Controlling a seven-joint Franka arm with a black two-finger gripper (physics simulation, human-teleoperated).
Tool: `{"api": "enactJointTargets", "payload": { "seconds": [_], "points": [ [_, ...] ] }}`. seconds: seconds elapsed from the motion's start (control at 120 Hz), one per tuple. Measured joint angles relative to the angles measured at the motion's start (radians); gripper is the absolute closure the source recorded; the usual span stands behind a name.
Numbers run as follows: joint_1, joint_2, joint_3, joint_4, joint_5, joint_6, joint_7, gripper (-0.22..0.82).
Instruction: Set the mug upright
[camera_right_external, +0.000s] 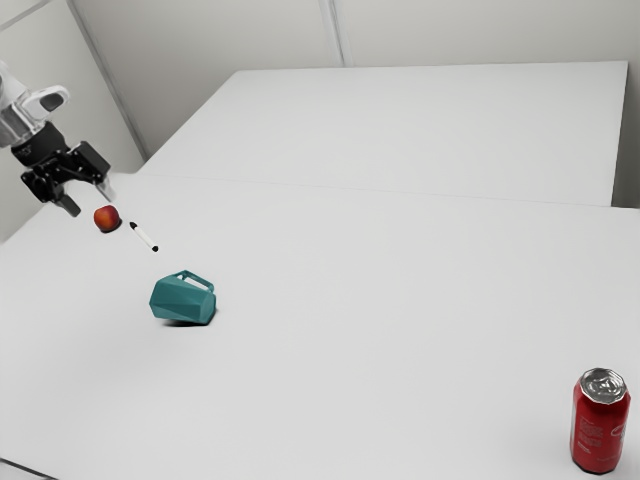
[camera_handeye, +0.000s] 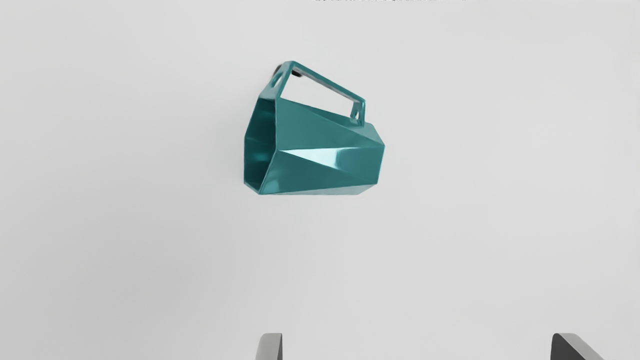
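While your gripper hangs near the exterior view's left edge with its jaws spread, the teal mug lies on its side on the white table, mouth toward that view's left. Near your gripper are a reddish fruit and a white marker with black ends; a red can stands at the exterior view's right, its pale lettering too small to read. In the wrist view, your fingers are wide apart, the tipped mug beyond them, its hollow inside showing.
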Motion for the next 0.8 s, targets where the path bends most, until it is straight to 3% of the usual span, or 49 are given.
{"api": "enactJointTargets", "payload": {
  "seconds": [0.508,0.8],
  "points": [
    [0.148,0.089,0.001,-0.240,-0.455,0.177,0.422,0.02],
    [0.187,0.189,0.001,-0.254,-0.575,0.209,0.642,0.02]
  ]
}}
